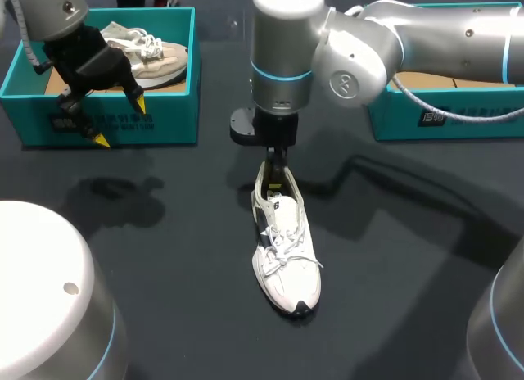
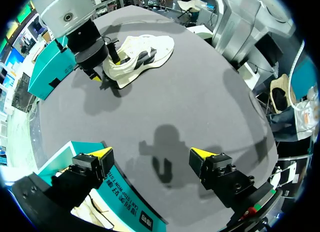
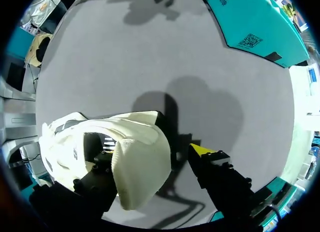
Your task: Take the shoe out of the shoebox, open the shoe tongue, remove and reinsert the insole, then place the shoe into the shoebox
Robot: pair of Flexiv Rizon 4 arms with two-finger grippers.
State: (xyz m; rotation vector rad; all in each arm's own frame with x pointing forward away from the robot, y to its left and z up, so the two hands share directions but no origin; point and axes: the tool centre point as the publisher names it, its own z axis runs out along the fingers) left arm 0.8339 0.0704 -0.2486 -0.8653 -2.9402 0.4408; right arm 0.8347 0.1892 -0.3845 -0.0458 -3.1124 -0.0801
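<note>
The white shoe (image 1: 286, 253) lies toe-near at mid-table, my right gripper (image 1: 277, 174) straddling its heel collar, one finger inside and one just outside, jaws apart, likely to steady it, while my left gripper (image 1: 120, 123) hangs wide over the far left shoebox (image 1: 168, 122), clear of the work.

Dark lettering (image 1: 151, 123) runs along the teal shoebox (image 1: 178, 136) at ten o'clock, too small to read. At two o'clock, the second teal box (image 1: 393, 128) carries dark print (image 1: 483, 114) and a dark label (image 1: 431, 116), also illegible. The white shoe (image 1: 284, 253) bears an unreadable tongue mark (image 1: 274, 204). The right wrist view catches a square code patch (image 3: 248, 40) on a teal wall.
</note>
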